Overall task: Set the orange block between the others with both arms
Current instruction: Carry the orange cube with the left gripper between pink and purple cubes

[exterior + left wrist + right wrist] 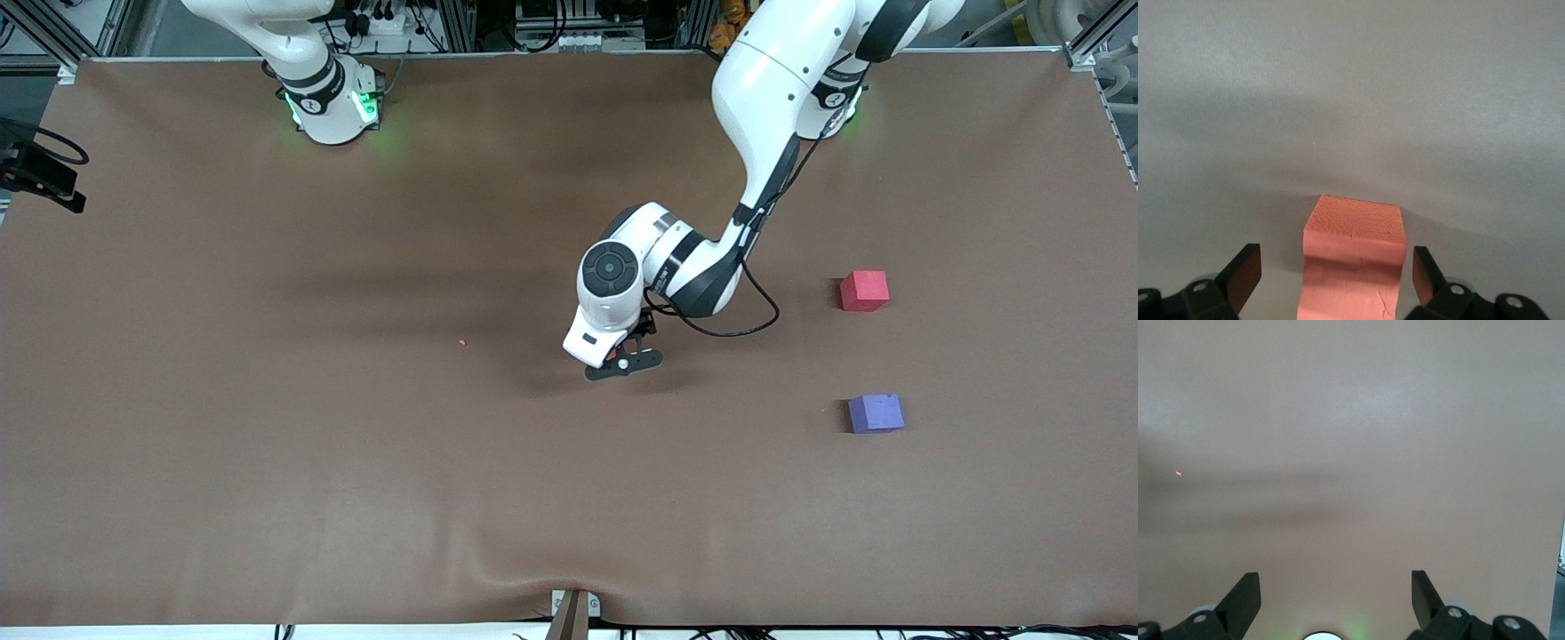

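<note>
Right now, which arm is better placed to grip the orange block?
Left. The left hand is down at the table with open fingers on either side of the orange block. The right hand is also open, over bare table near its base, waiting.

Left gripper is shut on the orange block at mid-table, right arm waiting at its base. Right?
Not quite. The left gripper is open: the left wrist view shows the orange block between its fingers with gaps on both sides. The rest holds; the right gripper waits, open over bare table.

A brown table (267, 444) (cloth-covered, slightly wrinkled) carries a tiny orange crumb (461, 341).
</note>
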Controlling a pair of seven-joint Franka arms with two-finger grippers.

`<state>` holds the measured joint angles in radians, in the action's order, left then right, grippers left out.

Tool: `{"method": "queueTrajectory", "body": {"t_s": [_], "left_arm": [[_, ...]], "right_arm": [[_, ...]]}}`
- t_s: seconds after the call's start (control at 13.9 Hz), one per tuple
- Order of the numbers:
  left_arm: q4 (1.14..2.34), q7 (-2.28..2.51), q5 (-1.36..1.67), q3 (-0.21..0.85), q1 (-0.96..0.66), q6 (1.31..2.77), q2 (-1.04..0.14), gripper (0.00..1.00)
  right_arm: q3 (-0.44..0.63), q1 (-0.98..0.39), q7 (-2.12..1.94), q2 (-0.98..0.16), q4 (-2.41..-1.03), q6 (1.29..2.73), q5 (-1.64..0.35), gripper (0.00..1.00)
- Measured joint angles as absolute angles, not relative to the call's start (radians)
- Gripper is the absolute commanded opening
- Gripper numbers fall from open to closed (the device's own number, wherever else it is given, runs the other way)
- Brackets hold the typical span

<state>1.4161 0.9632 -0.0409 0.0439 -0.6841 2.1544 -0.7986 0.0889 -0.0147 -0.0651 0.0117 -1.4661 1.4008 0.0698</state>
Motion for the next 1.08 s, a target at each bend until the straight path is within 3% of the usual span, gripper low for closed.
{"method": "queueTrajectory", "body": {"t_s": [0.22,0.29,0.36,0.57,0.65,1.08], "left_arm": [[1.416,0.972,-0.040,0.047,-0.695,2.154,-0.811,1.00],[1.416,0.975,-0.040,0.047,-0.701,2.154,-0.816,0.95],[1.417,0.976,-0.040,0.047,-0.704,2.154,-0.820,0.80],[1.421,0.975,-0.040,0.047,-0.705,2.154,-0.822,0.16],[1.421,0.970,-0.040,0.046,-0.703,2.155,-0.822,0.00],[1.399,0.879,-0.040,0.036,-0.624,2.118,-0.780,0.00]], "right_arm": [[0.092,-0.013,-0.063,0.012,-1.466,1.401,0.067,1.00],[0.093,-0.013,-0.063,0.012,-1.466,1.401,0.065,1.00],[0.096,-0.012,-0.063,0.012,-1.466,1.401,0.063,1.00],[0.101,-0.008,-0.062,0.012,-1.466,1.402,0.059,1.00],[0.103,-0.007,-0.062,0.012,-1.466,1.402,0.056,1.00],[0.102,-0.007,-0.062,0.012,-1.466,1.400,0.049,1.00]]}}
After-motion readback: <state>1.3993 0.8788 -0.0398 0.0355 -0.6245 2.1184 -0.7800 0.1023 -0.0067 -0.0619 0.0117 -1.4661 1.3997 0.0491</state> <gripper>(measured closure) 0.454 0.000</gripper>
